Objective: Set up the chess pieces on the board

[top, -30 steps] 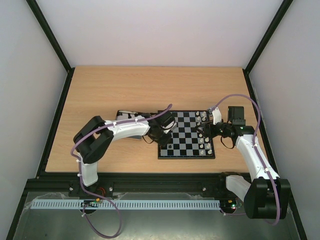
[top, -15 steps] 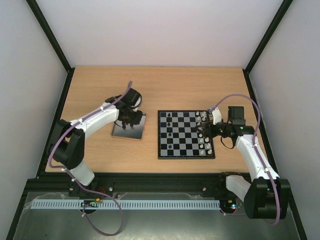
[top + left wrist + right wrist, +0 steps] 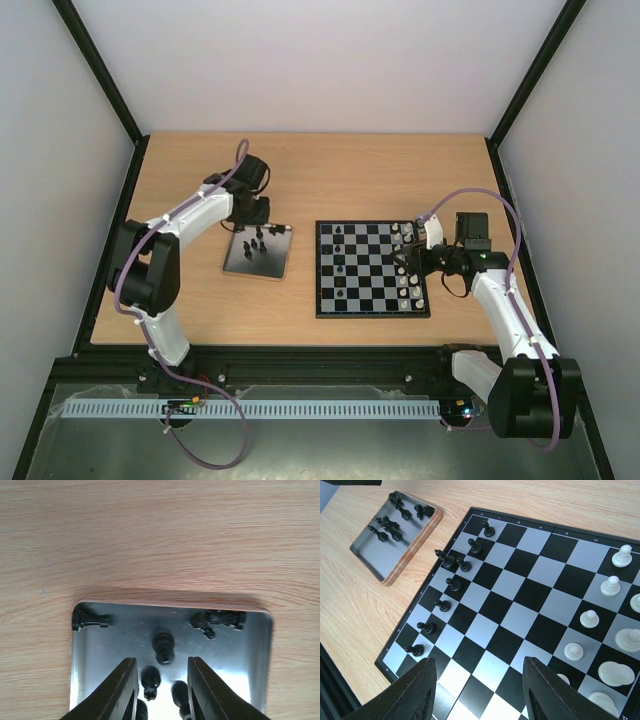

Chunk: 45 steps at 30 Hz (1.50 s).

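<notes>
The chequered board (image 3: pixel 385 285) lies right of centre and fills the right wrist view (image 3: pixel 520 600). Several black chess pieces (image 3: pixel 453 584) stand along its left columns. More black pieces (image 3: pixel 164 645) lie and stand in the shiny metal tray (image 3: pixel 240 655), which also shows in the top view (image 3: pixel 240 265). My left gripper (image 3: pixel 161 663) is open and empty over the tray's far end (image 3: pixel 258 214), with black pieces between and below its fingers (image 3: pixel 126 690). My right gripper (image 3: pixel 479 667) is open and empty, hovering over the board's right side (image 3: pixel 410 262).
White chess pieces (image 3: pixel 611 585) stand along the board's right columns (image 3: pixel 408 280). The tray has a metal rim (image 3: pixel 415 555). Bare wooden table (image 3: pixel 330 175) lies behind the board and tray. Black frame posts stand at the table's edges.
My left arm has swung left from the board's left edge to the tray and now sits over the tray's far end. The right arm has not moved.
</notes>
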Each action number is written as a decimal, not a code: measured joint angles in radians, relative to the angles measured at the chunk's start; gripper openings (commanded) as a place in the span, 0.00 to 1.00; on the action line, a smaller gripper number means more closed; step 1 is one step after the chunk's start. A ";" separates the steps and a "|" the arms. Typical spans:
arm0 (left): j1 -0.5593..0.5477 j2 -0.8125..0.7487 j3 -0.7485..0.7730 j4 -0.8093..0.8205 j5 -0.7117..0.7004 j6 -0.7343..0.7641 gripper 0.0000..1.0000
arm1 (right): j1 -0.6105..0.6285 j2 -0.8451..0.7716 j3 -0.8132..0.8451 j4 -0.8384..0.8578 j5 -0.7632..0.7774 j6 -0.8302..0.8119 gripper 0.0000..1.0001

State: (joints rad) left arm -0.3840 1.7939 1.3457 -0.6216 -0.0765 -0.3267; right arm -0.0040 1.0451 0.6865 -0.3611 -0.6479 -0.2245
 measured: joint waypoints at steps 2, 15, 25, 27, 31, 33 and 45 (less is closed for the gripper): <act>0.015 0.011 0.000 -0.002 -0.005 0.000 0.32 | 0.000 0.000 0.000 0.000 0.000 0.000 0.48; 0.029 0.081 0.000 0.005 0.026 0.000 0.25 | 0.000 -0.006 0.000 0.000 -0.002 0.000 0.48; 0.029 0.107 0.000 0.026 0.051 -0.003 0.20 | 0.000 -0.006 0.000 0.000 -0.002 0.000 0.48; 0.029 0.109 0.000 0.032 0.055 -0.003 0.23 | 0.000 -0.006 0.000 0.000 -0.002 0.000 0.48; 0.025 0.115 0.000 0.047 0.066 -0.004 0.26 | 0.000 -0.006 0.000 0.000 -0.002 0.000 0.48; 0.021 0.120 0.000 0.048 0.068 -0.003 0.26 | 0.000 -0.006 0.000 0.000 -0.002 0.000 0.48; 0.011 0.128 -0.006 0.054 0.066 -0.003 0.21 | 0.000 -0.006 0.000 0.000 -0.002 0.000 0.48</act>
State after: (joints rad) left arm -0.3729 1.9221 1.3399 -0.5678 -0.0101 -0.3302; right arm -0.0040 1.0389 0.6865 -0.3611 -0.6495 -0.2249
